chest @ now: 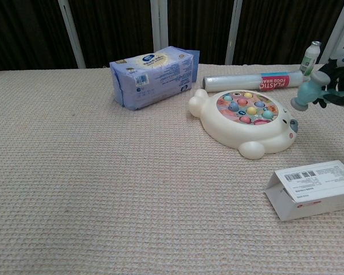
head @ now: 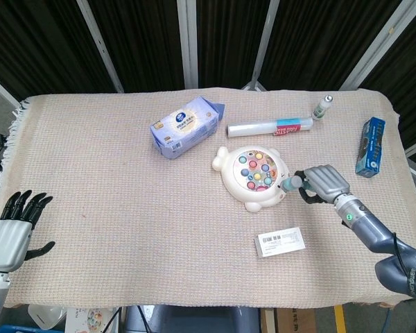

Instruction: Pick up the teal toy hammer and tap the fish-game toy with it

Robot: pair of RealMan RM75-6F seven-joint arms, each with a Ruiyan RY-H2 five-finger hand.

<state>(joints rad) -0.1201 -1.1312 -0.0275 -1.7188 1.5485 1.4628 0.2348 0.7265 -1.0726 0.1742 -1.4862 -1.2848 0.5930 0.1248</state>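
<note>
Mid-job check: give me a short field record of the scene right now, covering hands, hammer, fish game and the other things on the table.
right hand: grips the teal toy hammer, raised off the table just right of the fish-game toy
hammer head: beside the toy's right edge; contact cannot be told
fish-game toy: flat on the cloth, mid-table
left hand: fingers spread, holding nothing, at the table's front left edge
tissue pack: behind-left of the toy
plastic wrap roll: behind the toy
small bottle: at the roll's right end
blue box: far right
white box: in front of the toy
</note>
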